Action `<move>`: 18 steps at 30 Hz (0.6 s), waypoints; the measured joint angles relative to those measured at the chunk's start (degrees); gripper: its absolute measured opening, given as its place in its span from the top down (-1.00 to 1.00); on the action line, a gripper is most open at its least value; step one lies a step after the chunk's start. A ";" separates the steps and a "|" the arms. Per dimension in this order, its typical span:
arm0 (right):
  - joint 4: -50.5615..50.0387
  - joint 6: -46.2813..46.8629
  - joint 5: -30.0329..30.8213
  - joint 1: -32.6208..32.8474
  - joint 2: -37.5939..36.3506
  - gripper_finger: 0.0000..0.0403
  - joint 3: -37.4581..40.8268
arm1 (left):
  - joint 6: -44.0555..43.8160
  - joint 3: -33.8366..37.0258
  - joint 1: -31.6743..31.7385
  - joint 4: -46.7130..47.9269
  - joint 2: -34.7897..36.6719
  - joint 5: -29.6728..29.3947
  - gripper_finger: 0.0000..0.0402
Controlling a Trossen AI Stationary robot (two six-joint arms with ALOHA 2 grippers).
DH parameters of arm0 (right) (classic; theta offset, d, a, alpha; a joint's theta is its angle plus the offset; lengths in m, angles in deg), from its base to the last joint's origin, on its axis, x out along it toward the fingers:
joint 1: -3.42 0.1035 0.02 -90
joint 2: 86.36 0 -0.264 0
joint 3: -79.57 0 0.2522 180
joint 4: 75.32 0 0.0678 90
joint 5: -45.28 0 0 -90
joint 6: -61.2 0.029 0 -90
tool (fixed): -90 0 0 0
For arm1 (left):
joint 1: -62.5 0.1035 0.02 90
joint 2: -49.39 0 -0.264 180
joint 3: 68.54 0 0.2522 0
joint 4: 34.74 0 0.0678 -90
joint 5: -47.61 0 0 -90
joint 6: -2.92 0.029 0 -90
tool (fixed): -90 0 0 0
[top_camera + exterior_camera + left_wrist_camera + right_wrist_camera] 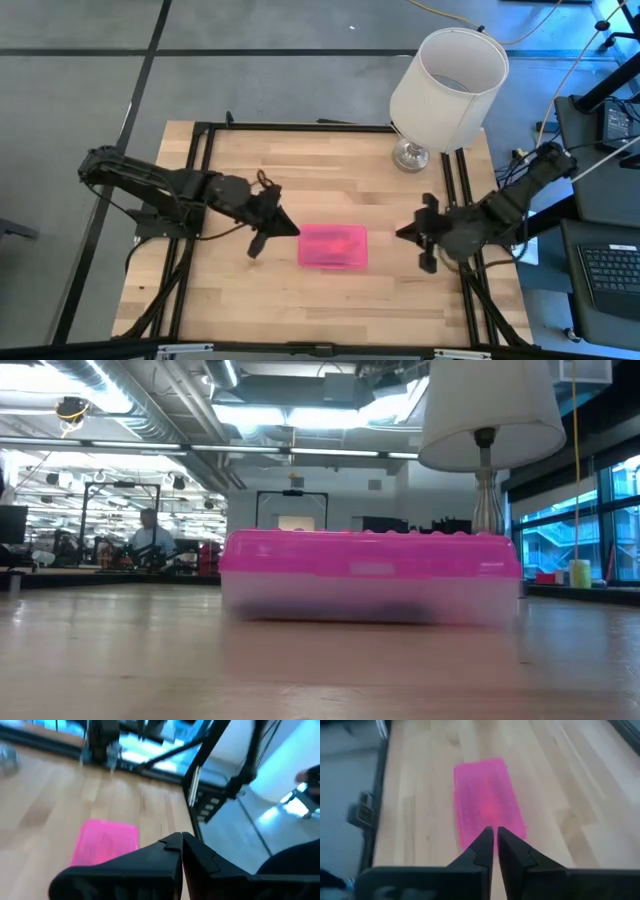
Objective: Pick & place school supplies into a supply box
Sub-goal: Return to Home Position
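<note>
The supply box lies flat in the middle of the table with its hot-pink lid shut; the low view shows it resting on its clear base. No pens, pencils or scissors show loose on the table. My left gripper hovers just off the box's left end, shut, pointing at it. In the left wrist view the box lies beyond its shut fingertips. My right gripper is right of the box, barely open and a short way off. Its wrist view shows the box ahead of the fingertips.
A white-shaded lamp stands on its metal foot at the table's far right corner, and its shade shows in the low view. Black frame rails run along the table's left, right and far sides. Bare wood lies near and far of the box.
</note>
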 joint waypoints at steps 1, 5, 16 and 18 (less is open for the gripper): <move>1.97 0.93 0.91 0.97 -2.03 0.85 2.31 | 0.52 1.03 0.05 -1.54 1.15 0.15 0.98; 18.00 0.40 0.85 4.51 -9.31 0.84 13.28 | 0.82 7.36 0.09 -11.58 5.83 2.84 0.98; 47.12 -8.10 -5.33 6.11 -23.45 0.83 35.04 | 0.76 29.41 0.26 -33.15 22.12 -0.97 0.98; 50.41 -8.97 -6.54 6.11 -26.13 0.83 38.54 | 0.74 32.50 0.26 -35.33 24.36 -0.96 0.98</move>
